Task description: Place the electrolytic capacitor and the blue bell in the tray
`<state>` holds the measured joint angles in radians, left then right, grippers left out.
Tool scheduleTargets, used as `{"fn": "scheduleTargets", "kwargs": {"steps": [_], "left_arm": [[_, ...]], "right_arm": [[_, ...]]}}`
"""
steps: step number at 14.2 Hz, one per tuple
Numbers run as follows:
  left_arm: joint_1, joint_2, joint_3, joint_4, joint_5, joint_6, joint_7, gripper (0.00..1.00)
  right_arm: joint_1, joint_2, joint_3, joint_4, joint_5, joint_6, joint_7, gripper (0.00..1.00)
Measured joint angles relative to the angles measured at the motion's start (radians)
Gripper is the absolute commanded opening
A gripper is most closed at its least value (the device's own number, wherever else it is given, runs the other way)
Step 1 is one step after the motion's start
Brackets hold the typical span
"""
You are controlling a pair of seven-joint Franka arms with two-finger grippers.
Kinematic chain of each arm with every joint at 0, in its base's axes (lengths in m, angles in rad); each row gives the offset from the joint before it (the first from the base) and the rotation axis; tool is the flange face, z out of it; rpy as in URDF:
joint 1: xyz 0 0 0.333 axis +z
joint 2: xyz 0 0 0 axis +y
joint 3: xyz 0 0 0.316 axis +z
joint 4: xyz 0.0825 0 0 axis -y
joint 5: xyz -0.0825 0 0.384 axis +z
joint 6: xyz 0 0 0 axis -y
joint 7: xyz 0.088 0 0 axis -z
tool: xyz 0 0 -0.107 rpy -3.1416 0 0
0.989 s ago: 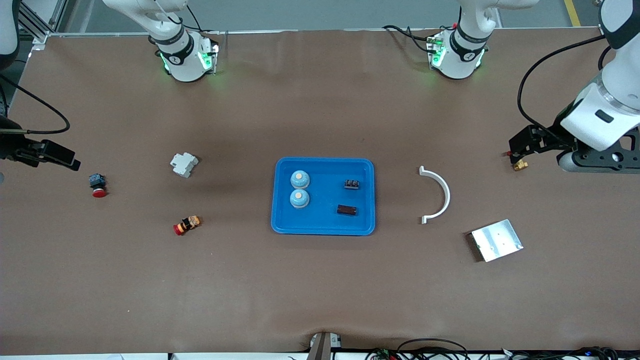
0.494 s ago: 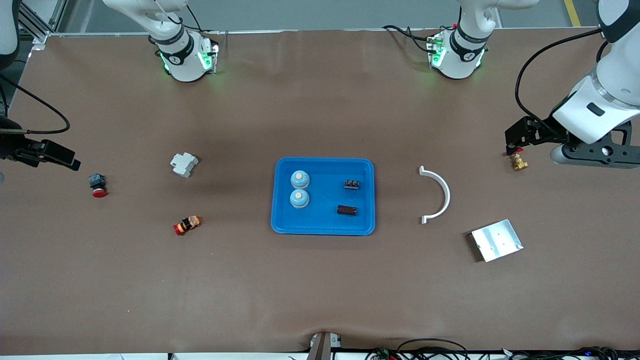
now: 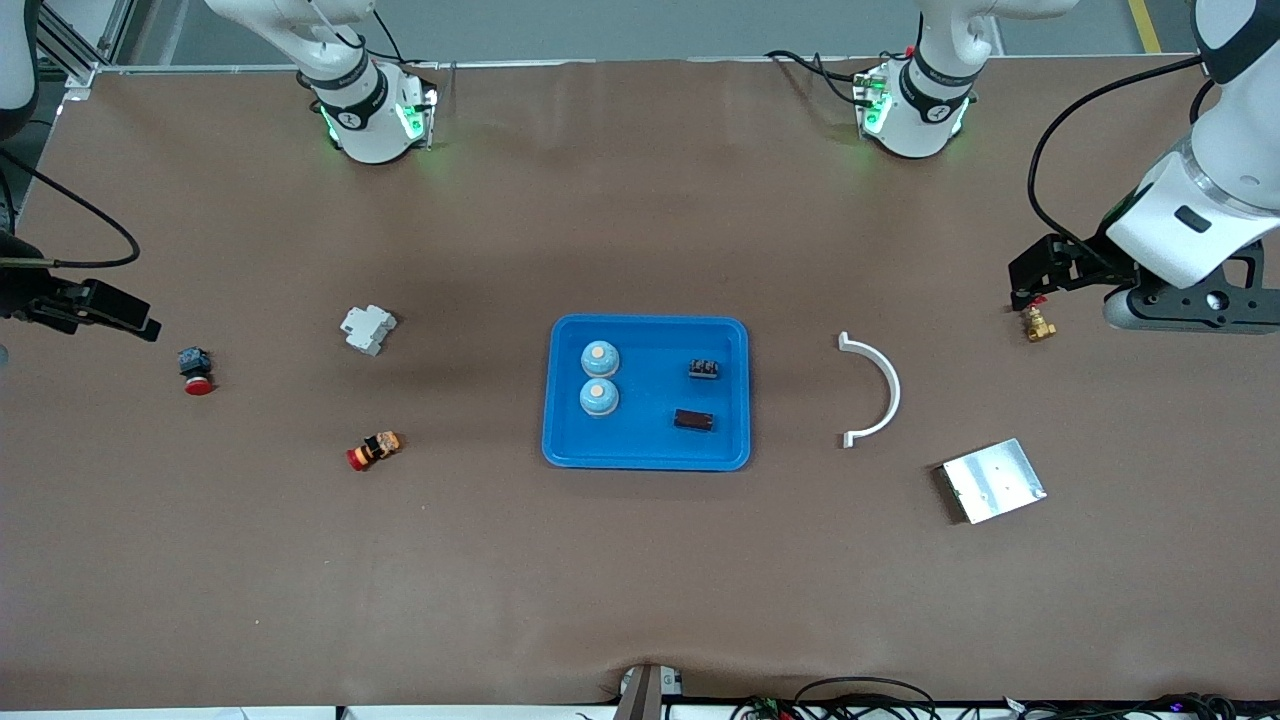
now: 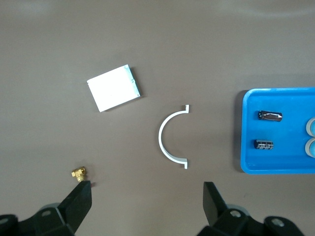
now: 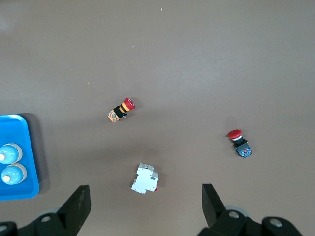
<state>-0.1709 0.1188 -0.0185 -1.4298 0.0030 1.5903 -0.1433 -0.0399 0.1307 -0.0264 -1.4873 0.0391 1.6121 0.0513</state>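
Tray (image 3: 646, 455): mid-surface, holding two bells (image 3: 599, 377) and two capacitors (image 3: 694, 420), long axes across the tray.
Left pincer (image 3: 1022, 290): apart, empty, over a brass fitting (image 3: 1038, 325).
Right pincer (image 3: 140, 325): apart, empty, waiting near a red button (image 3: 196, 370).
Relation: both arms well apart from tray; nothing obviously left.

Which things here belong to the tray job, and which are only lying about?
Job: tray; two blue bells and two capacitors, already inside.
Lying about: white arc, silver plate, brass fitting, white breaker, two red push buttons.
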Motion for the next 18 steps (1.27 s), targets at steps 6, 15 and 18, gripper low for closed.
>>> {"fn": "scheduleTargets", "kwargs": {"steps": [6,15,18], "left_arm": [[-0.003,0.0,-0.002,0.0,0.0,0.0,-0.015,1.0],[-0.01,-0.001,-0.002,0.0,0.0,0.0,-0.015,1.0],[-0.01,-0.004,-0.002,0.001,0.0,0.0,-0.015,1.0]], "right_arm": [[0.0,0.0,0.0,0.0,0.0,0.0,0.0,1.0],[0.0,0.0,0.0,0.0,0.0,0.0,0.0,1.0],[0.0,0.0,0.0,0.0,0.0,0.0,0.0,1.0]]}}
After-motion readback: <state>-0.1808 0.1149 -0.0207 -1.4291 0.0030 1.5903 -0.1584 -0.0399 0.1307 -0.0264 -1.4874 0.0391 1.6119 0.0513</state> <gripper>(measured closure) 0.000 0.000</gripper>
